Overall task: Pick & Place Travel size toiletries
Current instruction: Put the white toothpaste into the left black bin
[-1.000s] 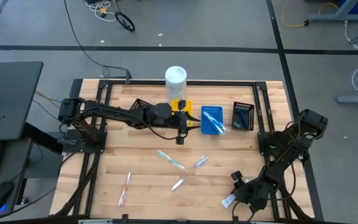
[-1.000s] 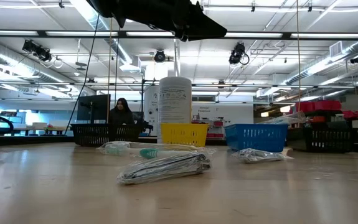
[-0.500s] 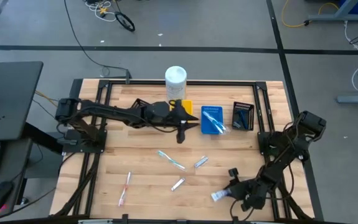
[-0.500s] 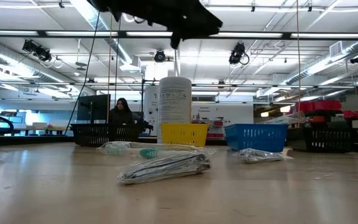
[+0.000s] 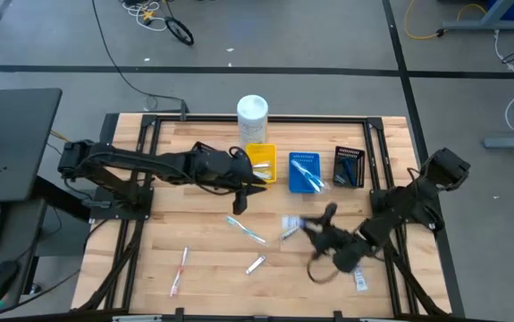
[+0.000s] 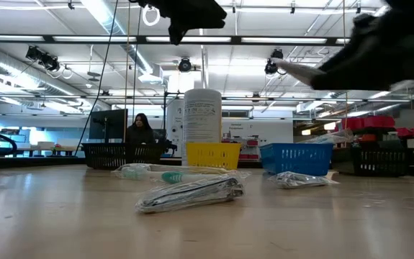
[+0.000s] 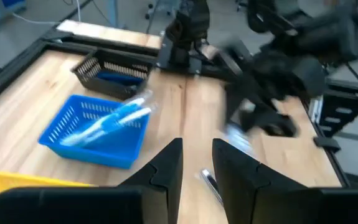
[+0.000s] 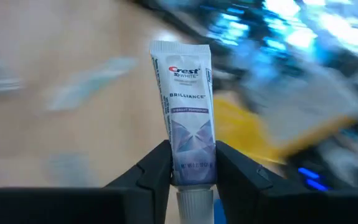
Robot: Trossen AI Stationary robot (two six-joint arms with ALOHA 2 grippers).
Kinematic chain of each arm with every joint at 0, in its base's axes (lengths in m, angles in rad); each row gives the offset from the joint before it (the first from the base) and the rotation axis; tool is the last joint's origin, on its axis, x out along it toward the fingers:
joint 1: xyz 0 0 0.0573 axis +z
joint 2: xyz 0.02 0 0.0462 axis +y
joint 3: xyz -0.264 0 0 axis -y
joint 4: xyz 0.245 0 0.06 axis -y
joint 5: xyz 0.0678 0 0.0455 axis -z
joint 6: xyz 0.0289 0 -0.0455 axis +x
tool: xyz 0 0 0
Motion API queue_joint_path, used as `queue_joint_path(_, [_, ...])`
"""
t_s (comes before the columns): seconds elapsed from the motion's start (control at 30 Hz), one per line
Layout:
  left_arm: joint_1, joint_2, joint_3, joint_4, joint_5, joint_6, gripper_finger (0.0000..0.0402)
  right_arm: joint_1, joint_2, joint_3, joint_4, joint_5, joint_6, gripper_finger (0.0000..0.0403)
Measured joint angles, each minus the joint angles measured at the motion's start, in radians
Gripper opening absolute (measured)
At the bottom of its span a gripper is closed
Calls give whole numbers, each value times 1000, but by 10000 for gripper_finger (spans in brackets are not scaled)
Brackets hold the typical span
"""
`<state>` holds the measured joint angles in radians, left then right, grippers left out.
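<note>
My right gripper (image 8: pixel 191 180) is shut on a white toothpaste tube (image 8: pixel 190 118). In the high view it hovers, blurred, over the table's middle (image 5: pixel 306 225), and in the low view it is high at the right (image 6: pixel 315 72). My left gripper (image 7: pixel 197 155) is empty, with a narrow gap between its fingers. It hangs in the air in front of the yellow tray (image 5: pixel 237 201). A wrapped toothbrush (image 5: pixel 246 230), a sachet (image 5: pixel 289 234), a small tube (image 5: pixel 255 265) and a pink toothbrush (image 5: pixel 181 266) lie flat on the wood. My right gripper pinches the toothpaste tube between its two fingers on the lower body just above the cap (image 8: pixel 191 175). The fingers lie along the tube's flanks, and its crimped end (image 8: pixel 180 46) points away from the wrist. The tube is lifted clear of the table.
Yellow tray (image 5: pixel 261 159), blue tray (image 5: pixel 303 182) holding a light-blue toothbrush, and black tray (image 5: pixel 349 167) stand in a row by the far edge. The tall white container (image 5: pixel 252 111) stands behind them. A small white item (image 5: pixel 361 280) lies near the right near corner.
My right gripper has swung quickly from the table's near right corner up and toward the middle, carrying the tube lifted off the wood. My left gripper has drawn back from the yellow tray toward the table's left and slightly nearer.
</note>
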<state>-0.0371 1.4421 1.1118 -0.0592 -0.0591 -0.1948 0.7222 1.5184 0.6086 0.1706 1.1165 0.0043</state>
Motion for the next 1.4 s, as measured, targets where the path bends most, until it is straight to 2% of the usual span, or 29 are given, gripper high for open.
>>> queue_joint_path(0.07, [-16,27,2,34,-11,-1,96,-78,-3,0,59,39,-35,117])
queue_joint_path(0.2, [-29,55,1,45,-18,-56,91,-214,5,0,105,-53,-116,117])
queue_joint_path(0.3, [-29,82,0,46,-56,-135,85,-266,7,0,136,-57,-124,117])
queue_joint_path(0.5, [-19,150,-1,74,-131,-341,69,-285,8,0,201,-62,-197,117])
queue_joint_path(0.63, [-4,175,-1,75,-118,-426,61,-283,8,0,207,-29,-205,117])
queue_joint_path(0.87, [3,202,1,142,-101,-449,59,-285,8,0,230,-26,-257,117])
queue_joint_path(1.2, [3,203,0,156,-102,-449,54,-337,8,0,325,-39,-354,117])
queue_joint_path(1.4, [3,203,0,156,-105,-440,17,-357,8,0,333,-54,-354,117])
